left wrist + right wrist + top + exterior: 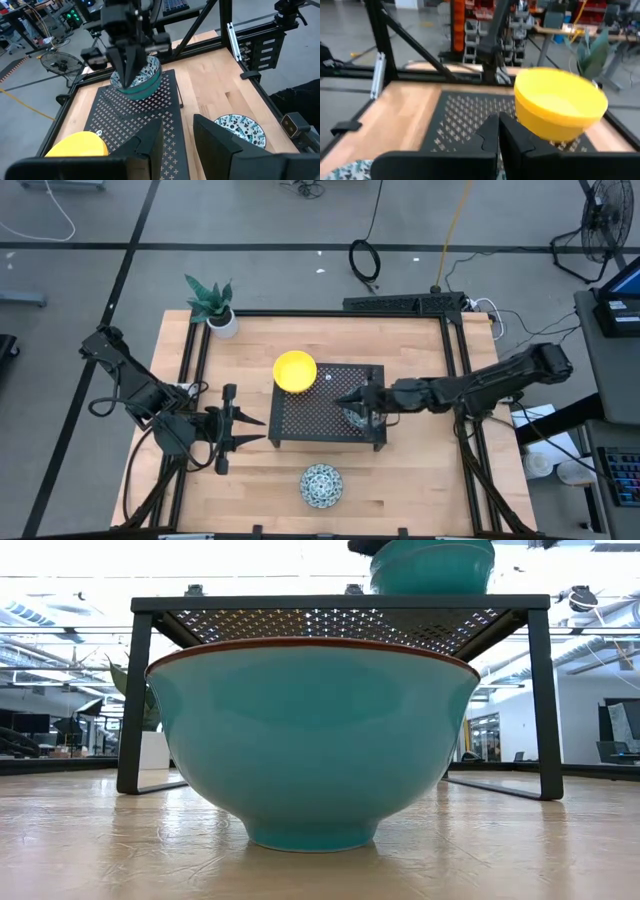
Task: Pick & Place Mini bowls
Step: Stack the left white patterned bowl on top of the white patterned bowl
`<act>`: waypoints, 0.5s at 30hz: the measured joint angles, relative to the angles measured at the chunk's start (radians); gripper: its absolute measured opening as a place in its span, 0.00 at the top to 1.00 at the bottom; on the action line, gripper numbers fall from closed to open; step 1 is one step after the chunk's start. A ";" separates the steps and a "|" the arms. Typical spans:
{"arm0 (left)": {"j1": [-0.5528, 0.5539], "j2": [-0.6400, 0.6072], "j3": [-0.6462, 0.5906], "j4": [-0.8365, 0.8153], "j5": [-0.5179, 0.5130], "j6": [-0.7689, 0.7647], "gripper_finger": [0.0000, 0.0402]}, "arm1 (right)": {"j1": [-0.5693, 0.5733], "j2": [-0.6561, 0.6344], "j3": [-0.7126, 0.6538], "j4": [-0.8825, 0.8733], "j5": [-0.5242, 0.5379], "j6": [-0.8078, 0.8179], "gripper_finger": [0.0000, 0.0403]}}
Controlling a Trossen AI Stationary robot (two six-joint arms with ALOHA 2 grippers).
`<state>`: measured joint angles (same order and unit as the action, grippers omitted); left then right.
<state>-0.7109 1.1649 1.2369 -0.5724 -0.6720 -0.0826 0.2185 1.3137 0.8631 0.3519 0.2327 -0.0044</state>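
Well, nearest the front edge of the table [420, 480] one patterned mini bowl [321, 485] stands upright on the wood, apart from both my arms. From the low view its outside is plain teal with a dark red rim.

Behind it stands the black perforated rack [310, 425]. My left arm comes in from the left side, bent at the elbow and then stretched high above the table toward the rack. My left gripper [262, 429] points at the rack's left edge, from higher up. Its fingers [150, 142] are partly open, with a clear gap between them, and nothing is in them.

My right arm reaches from the right side, almost straight, across the top of the rack. My right gripper [128, 80] points nearly level at a second patterned bowl [145, 82], which sits on the rack at its right part. Its fingers are closed together, with their tips at the bowl's rim. I cannot tell whether they pinch the rim.

Farther, a yellow mini bowl [295, 370] rests on the rack's far left corner. At the far left corner of the table is a white pot [223, 323] with a green plant.
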 joint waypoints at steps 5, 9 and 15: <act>0.000 0.000 0.000 0.000 0.000 0.000 0.72 | -0.004 0.036 0.000 -0.002 -0.001 0.018 1.00; 0.000 0.000 0.000 0.000 0.000 0.000 0.72 | -0.003 0.039 0.000 -0.001 0.000 0.011 1.00; 0.000 0.000 0.000 0.000 0.000 0.000 0.72 | 0.004 -0.005 0.000 0.022 0.000 -0.007 1.00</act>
<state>-0.7112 1.1649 1.2372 -0.5723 -0.6720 -0.0826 0.2221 1.3091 0.8631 0.3737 0.2329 -0.0111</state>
